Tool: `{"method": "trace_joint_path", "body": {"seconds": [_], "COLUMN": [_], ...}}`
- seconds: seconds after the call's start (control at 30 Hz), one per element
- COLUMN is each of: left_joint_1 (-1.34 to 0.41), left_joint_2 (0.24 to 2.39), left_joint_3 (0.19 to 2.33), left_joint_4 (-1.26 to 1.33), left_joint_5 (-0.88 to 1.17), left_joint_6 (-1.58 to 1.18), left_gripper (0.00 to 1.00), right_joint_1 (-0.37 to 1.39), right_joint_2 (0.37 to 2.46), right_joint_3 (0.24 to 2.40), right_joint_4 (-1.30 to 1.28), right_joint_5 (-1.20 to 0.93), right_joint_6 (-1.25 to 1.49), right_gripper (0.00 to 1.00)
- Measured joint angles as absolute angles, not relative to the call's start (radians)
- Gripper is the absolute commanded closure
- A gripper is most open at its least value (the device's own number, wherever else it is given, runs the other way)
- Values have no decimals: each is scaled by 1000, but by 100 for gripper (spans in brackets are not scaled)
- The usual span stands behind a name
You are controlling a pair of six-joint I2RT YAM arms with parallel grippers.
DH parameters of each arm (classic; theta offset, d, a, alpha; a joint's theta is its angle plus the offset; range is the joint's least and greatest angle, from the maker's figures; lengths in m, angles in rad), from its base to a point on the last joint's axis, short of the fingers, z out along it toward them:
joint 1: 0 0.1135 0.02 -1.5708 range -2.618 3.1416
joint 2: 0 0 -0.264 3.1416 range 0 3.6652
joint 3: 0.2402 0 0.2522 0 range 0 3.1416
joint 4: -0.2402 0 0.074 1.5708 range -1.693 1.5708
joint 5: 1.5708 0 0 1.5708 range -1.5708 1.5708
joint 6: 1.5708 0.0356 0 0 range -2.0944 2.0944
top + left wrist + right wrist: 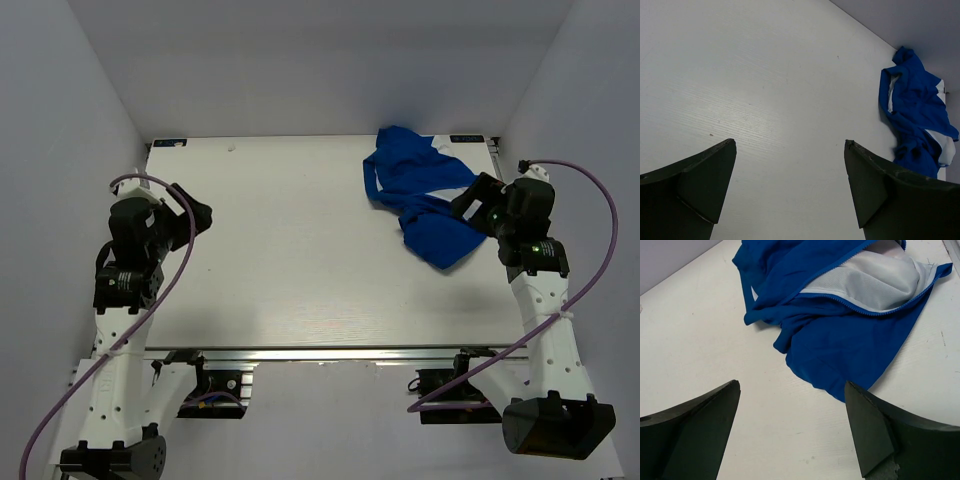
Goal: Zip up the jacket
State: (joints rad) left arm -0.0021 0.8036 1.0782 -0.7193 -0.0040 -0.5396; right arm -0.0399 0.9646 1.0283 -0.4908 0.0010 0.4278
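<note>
The jacket (418, 190) lies crumpled at the far right of the table, royal blue with its white mesh lining showing. In the right wrist view the jacket (850, 335) is open, its blue zipper edge running along the white lining. My right gripper (790, 390) is open and empty, just short of the jacket's near hem; in the top view it (468, 202) sits at the jacket's right side. My left gripper (790, 145) is open and empty over bare table at the far left (203, 215); the jacket (915, 110) shows far off to its right.
The white table (300, 250) is walled by grey panels on the left, back and right. The jacket lies close to the back right corner. Purple cables loop from both arms.
</note>
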Motion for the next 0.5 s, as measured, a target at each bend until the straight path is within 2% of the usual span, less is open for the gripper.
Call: {"method": "trace_joint_path", "body": {"seconds": [0.3,0.5], "left_joint_1": [-2,-2], "left_joint_2": [861,905], "left_joint_3": [1078,1078], "left_joint_4": [-717,-701], "left_joint_5": [19,44], "left_joint_6": [-537,-537], "left_gripper": [2,2], "right_joint_1": [-40,-43], "right_joint_2": [985,1153], "right_joint_3": [1017,1048], "right_joint_4": [-459,-442], "right_joint_5": [-11,17], "right_joint_6": [407,411], "right_gripper": [11,11]}}
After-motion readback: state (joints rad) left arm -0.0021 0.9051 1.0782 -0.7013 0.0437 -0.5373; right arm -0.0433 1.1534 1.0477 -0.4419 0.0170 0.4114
